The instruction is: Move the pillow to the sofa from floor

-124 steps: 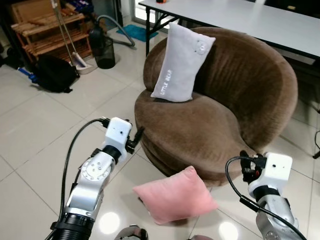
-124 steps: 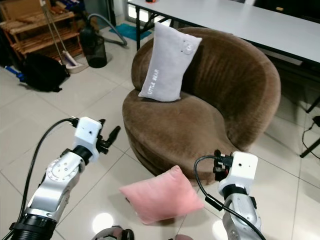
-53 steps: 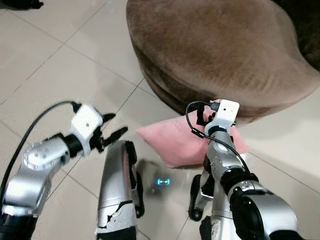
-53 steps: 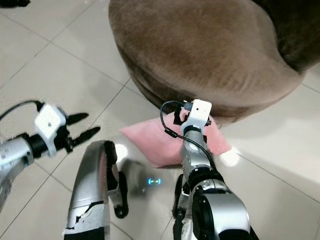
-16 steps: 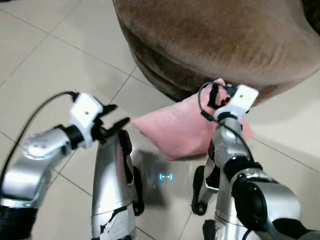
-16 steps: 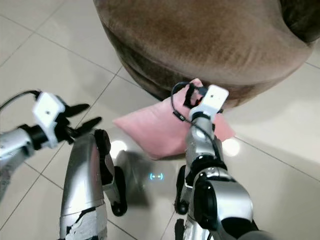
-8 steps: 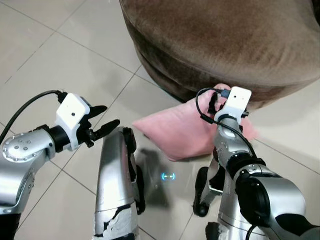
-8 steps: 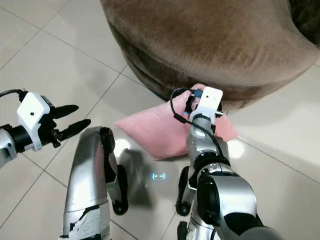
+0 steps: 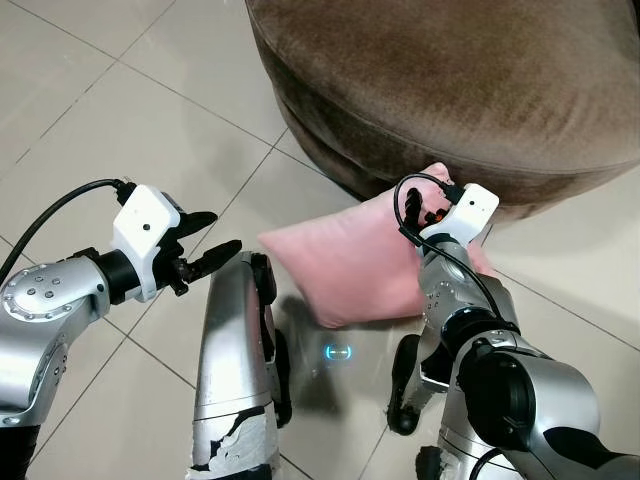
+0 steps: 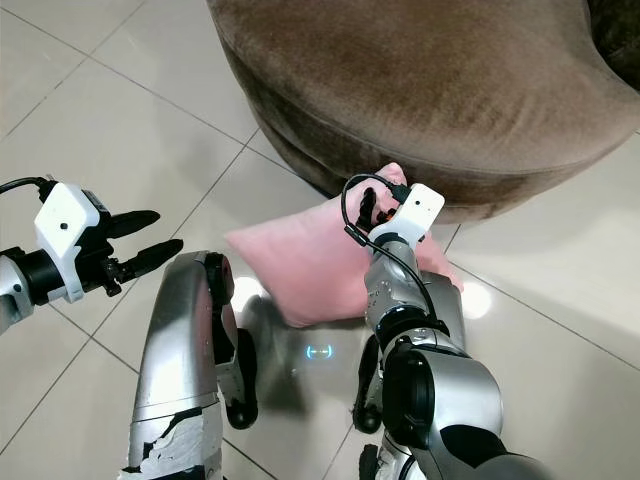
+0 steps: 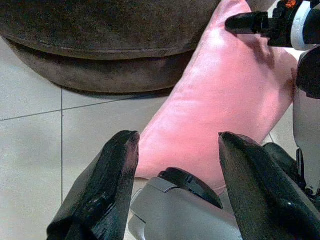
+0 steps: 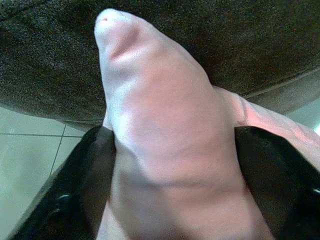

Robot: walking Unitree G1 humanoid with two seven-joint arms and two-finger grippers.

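A pink pillow sits on the white tiled floor against the base of the round brown sofa, with its far corner raised. My right gripper is open around that raised corner, its black fingers wide apart on both sides of the fabric just below the sofa's edge. In the head view the right gripper is at the pillow's upper right. My left gripper hovers open above the floor, left of the pillow and apart from it. Between its open fingers, the left wrist view frames the pillow.
My own silver legs and feet stand on the tiles right in front of the pillow. Open tiled floor stretches to the left. The sofa's seat rises just behind the pillow.
The pillow still rests on the floor by the sofa, as before. The right gripper has moved far down to it. The left gripper has also moved far down.
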